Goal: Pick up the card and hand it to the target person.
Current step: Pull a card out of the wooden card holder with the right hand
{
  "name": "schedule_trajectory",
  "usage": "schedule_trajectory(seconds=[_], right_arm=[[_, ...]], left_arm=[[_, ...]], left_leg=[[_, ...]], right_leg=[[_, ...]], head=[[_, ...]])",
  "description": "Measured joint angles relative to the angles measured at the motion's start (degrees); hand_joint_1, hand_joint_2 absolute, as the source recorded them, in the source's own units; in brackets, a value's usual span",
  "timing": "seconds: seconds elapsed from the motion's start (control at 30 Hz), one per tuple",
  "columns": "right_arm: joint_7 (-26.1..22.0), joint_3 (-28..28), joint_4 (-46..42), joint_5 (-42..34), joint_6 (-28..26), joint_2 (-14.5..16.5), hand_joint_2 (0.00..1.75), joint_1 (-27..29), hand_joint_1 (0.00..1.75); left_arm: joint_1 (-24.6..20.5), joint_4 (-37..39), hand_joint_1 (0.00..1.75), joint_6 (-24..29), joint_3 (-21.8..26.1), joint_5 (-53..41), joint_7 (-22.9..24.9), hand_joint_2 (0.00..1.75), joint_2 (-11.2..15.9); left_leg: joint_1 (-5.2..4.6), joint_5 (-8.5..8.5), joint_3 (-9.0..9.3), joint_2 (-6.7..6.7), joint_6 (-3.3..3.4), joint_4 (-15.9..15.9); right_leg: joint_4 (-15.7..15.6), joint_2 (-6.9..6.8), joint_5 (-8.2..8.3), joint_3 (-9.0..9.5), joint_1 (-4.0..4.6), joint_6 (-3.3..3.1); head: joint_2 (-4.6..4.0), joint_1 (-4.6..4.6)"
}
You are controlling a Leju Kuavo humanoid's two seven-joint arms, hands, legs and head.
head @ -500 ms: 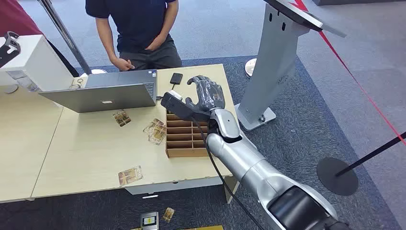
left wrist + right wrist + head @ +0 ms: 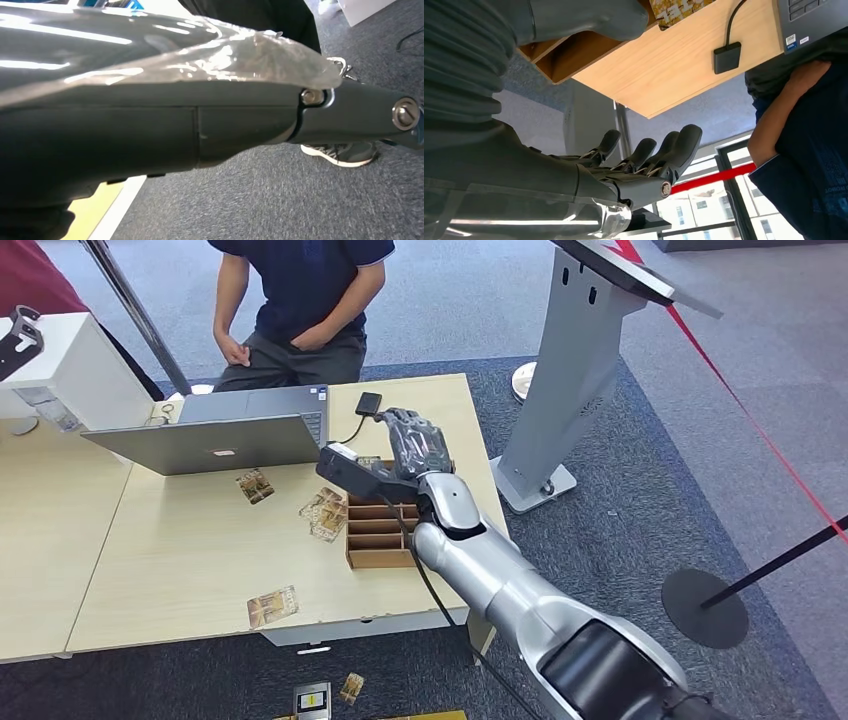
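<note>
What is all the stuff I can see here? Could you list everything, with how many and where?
Pale wooden table: one, centre.
Grey laptop: one, open, far side of table.
Patterned gold-brown cards: three spots on the table, near edge, below laptop, beside organiser; another on the floor.
Brown wooden compartment organiser: one, right part of table.
Small black square device: one, cabled, beside laptop.
Grey kiosk stand: one, right of table.
Person in dark shirt: one, behind table.
Right hand: dark grey, above organiser, fingers spread.
</note>
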Motion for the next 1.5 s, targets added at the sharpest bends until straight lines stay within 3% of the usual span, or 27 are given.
schedule_trajectory(seconds=[0.7,0.97,1.5], right_arm=[[2.1,1.9,6.7,1.9,5.0,3.5,1.75,-2.2,0.5],[3.5,2.4,8.9,2.2,6.5,3.2,1.75,-2.6,0.02],[4.2,2.9,11.7,2.5,7.0,2.4,1.75,-3.6,0.0]], left_arm=[[0.0,0.0,0.0,0.3,0.0,0.0,0.0,0.0,0.0],[0.0,0.0,0.0,0.3,0.0,-0.3,0.0,0.0,0.0],[-0.3,0.0,0.0,0.0,0.0,-1.1,-0.5,0.0,0.0]], left_leg=[[0.0,0.01,0.01,0.0,-0.01,0.0],[0.0,0.01,0.02,0.01,-0.01,0.0],[0.0,0.02,0.03,0.02,-0.01,0.0]], right_leg=[[0.0,0.0,0.01,-0.01,0.0,0.0],[0.0,0.0,0.02,-0.01,0.0,0.01],[0.0,0.0,0.04,-0.01,0.0,0.0]], head=[[0.0,-0.01],[0.0,-0.01],[0.0,-0.01]])
